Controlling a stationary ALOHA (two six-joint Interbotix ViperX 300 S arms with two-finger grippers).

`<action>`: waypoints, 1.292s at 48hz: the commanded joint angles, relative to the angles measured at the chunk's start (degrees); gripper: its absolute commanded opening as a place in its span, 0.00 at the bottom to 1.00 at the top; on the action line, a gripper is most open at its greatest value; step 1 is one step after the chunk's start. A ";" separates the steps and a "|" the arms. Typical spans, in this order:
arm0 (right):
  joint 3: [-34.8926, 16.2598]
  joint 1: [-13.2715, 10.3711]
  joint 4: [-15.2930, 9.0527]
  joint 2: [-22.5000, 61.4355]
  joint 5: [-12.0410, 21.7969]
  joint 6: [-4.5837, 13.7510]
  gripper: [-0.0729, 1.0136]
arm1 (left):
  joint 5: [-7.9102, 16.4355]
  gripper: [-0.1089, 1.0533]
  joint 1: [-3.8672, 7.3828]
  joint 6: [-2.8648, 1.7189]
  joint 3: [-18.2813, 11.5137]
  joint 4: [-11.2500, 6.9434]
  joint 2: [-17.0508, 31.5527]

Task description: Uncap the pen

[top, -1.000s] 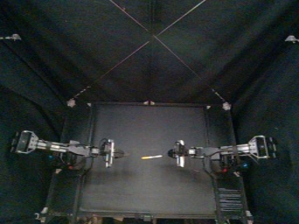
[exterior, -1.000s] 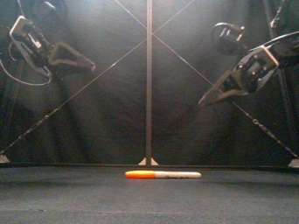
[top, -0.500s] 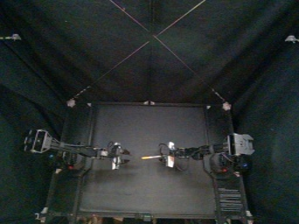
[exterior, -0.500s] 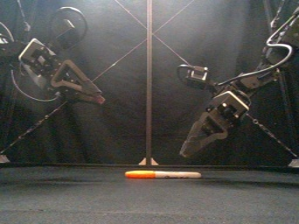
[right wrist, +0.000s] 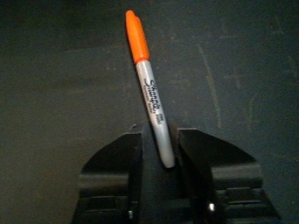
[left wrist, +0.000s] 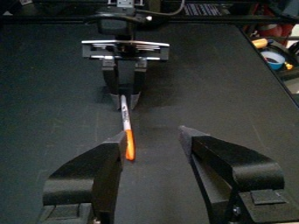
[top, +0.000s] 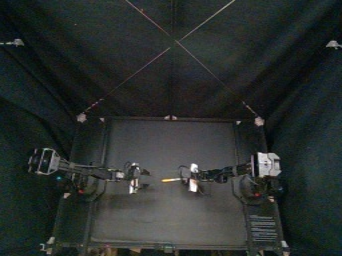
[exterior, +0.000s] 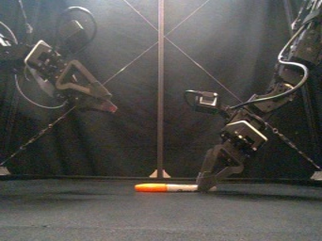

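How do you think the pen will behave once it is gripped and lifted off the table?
The pen looks round and lies flat, so a nudge would probably roll it. Its slim, straight barrel suggests it is stiff and light. The smooth surface may slip in the right gripper during the pull.

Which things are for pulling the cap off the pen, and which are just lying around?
For the job: pen, its orange cap, right gripper, left gripper.
Not part of it: the black table underneath.
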 commanded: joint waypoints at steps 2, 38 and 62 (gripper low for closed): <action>-0.70 0.00 0.00 -1.76 1.76 0.00 0.59 | -0.18 0.84 0.00 -0.09 -2.72 -1.32 0.62; -6.59 2.90 -2.81 -13.27 9.23 0.62 0.56 | 15.38 0.84 3.16 0.53 -15.29 -2.90 8.79; -7.29 3.60 -2.81 -13.36 9.32 0.26 0.56 | 17.40 0.83 3.25 0.44 -15.21 -0.79 11.60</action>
